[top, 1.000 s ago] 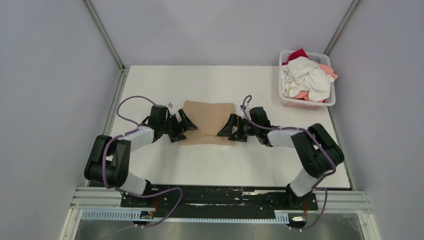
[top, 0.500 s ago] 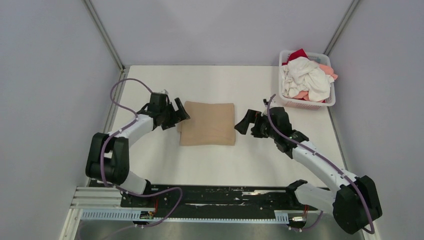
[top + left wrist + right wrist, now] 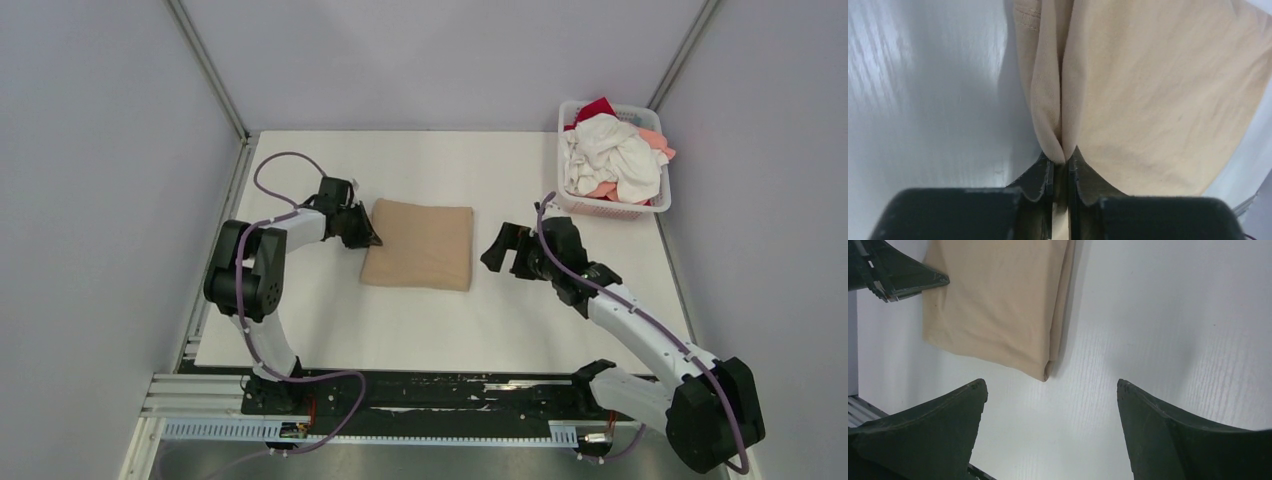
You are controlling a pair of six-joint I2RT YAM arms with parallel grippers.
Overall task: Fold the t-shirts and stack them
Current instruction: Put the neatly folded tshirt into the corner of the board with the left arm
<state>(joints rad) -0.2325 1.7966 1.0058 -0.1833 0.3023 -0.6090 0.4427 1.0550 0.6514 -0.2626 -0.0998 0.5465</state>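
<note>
A tan-beige t-shirt lies folded into a rectangle in the middle of the table. My left gripper is at its left edge, shut on a pinch of the tan cloth, which bunches into a ridge between the jaws. My right gripper hovers open just right of the folded t-shirt, holding nothing. More t-shirts, white, coral-pink and red, are heaped in the basket.
A white lattice basket stands at the back right corner of the table. The white table top stretches bare in front of the folded shirt. Grey walls close in on both sides and behind.
The left gripper has shut on the shirt's left edge and its arm swung toward the back. The right arm drew back to the right, off the shirt, still open. The shirt now lies slightly skewed.
</note>
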